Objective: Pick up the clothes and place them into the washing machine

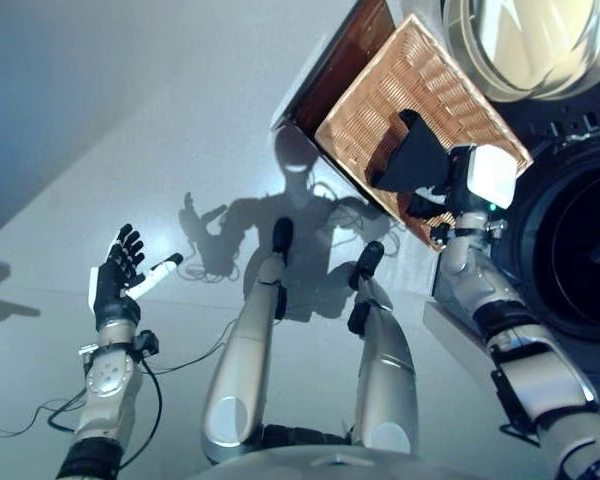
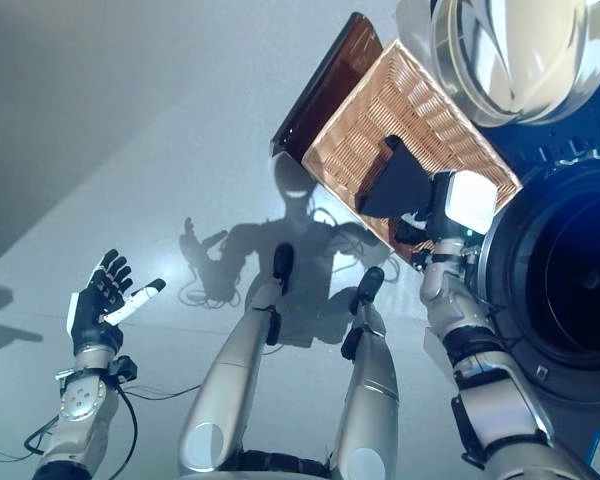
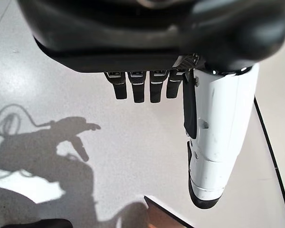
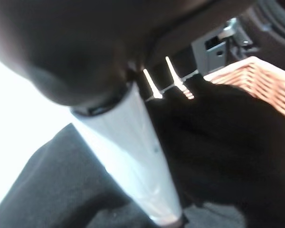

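Right hand (image 1: 448,180) pinching dark cloth (image 1: 412,155) over wicker basket (image 1: 400,90) at two o'clock; left hand (image 1: 115,280) spread, empty.

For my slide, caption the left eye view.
Right robot hand grips dark cloth over wicker basket; left robot hand open.

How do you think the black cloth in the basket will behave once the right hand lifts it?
The black cloth will probably be floppy: it already hangs in a loose fold from the right hand above the basket. It looks light, as one pinch seems to raise it. A trailing edge might drag or catch on the woven rim.
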Available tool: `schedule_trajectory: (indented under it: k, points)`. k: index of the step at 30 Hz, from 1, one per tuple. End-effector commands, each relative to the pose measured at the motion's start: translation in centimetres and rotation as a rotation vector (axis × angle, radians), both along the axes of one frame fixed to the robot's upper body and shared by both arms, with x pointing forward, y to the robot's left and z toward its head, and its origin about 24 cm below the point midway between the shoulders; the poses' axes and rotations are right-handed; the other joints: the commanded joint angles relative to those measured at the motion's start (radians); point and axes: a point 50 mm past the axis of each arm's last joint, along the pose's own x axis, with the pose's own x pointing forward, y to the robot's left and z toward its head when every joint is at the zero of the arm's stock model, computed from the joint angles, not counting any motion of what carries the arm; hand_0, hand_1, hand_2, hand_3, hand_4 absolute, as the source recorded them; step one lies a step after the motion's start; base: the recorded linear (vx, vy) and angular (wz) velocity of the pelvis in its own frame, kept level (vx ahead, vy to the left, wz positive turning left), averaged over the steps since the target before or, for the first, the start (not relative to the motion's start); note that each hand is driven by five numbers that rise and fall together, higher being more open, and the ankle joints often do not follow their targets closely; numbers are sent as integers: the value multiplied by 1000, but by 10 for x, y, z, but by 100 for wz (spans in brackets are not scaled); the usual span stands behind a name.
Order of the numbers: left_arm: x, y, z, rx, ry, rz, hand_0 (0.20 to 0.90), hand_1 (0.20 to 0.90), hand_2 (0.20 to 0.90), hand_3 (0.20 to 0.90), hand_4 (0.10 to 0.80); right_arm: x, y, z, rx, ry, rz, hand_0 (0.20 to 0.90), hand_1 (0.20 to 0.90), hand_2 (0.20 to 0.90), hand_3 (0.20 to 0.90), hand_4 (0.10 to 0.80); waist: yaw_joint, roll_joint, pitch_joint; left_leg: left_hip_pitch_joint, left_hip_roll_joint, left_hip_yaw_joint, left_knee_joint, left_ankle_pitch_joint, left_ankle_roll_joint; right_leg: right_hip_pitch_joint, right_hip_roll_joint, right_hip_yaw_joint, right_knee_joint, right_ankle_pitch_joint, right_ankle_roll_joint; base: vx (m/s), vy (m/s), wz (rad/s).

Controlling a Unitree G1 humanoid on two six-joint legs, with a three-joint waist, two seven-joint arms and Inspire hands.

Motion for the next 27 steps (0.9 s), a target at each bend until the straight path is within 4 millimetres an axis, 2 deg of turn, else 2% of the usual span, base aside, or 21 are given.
schedule_trajectory:
  k: [1,2,4,7,8,9,11,16,17,19,27]
  points:
    - [-33,21,-6,29,22,126,900,900,900,900,800,-5,-14,32,102,-224,-13,200,200,200,200,300,-8,41,-42,-3,-23,-6,-25,-37,-53,17,-28,-18,-37,1,27,20,-27,-17]
    - [-35,20,-10,19,39,138,900,900,900,900,800,-11,-15,22,229,-234,-12,200,200,200,200,300,-18,44,-42,13,-23,-2,-29,-36,-54,31,-25,-14,-41,-1,27,19,-27,-17]
    - [-36,20,-13,16,49,141,900,900,900,900,800,-15,-16,17,285,-238,-14,200,200,200,200,300,-23,46,-42,22,-22,0,-32,-35,-54,35,-24,-11,-42,-2,26,11,-21,-10]
    - [-37,18,-21,0,90,155,900,900,900,900,800,-26,-18,1,539,-275,-20,200,200,200,200,300,-41,55,-42,43,-20,8,-39,-34,-55,49,-21,-3,-42,-7,25,13,-26,-11]
    - [-39,16,-26,-17,110,165,900,900,900,900,800,-31,-21,-6,729,-335,-38,200,200,200,200,300,-53,66,-42,54,-19,14,-39,-34,-56,54,-20,5,-40,-12,25,9,-18,-11]
    - [-39,16,-27,-17,110,164,900,900,900,900,800,-31,-21,-6,729,-335,-39,200,200,200,200,300,-52,66,-42,55,-19,15,-40,-34,-56,54,-20,5,-40,-12,25,6,-16,-15]
    - [-38,13,-27,-32,109,160,900,900,900,900,800,-34,-22,-12,872,-370,-24,200,200,200,200,300,-64,77,-42,68,-19,20,-46,-34,-57,57,-15,16,-39,-15,23,3,-7,-13]
    - [-37,5,-32,-88,111,139,900,900,900,900,800,-36,-33,-12,1220,-547,18,200,200,200,200,300,-83,104,-42,80,-14,40,-55,-31,-63,50,-4,42,-39,-22,17,-12,-29,-16]
    - [-37,0,-35,-113,123,122,900,900,900,900,800,-37,-36,-12,1331,-619,41,200,200,200,200,300,-92,115,-42,86,-11,50,-63,-29,-66,45,2,51,-40,-24,15,-16,-30,-19]
    - [-38,-2,-37,-123,127,115,900,900,900,900,800,-36,-37,-10,1378,-653,65,200,200,200,200,300,-94,120,-42,89,-9,57,-66,-30,-67,41,5,58,-39,-24,15,-12,-29,-19]
    - [-40,-23,-53,-230,177,64,900,900,900,900,800,-28,-54,1,1731,-1024,97,200,200,200,200,300,-116,165,-43,112,1,96,-82,-30,-70,22,29,108,-32,-36,12,-14,-32,-20]
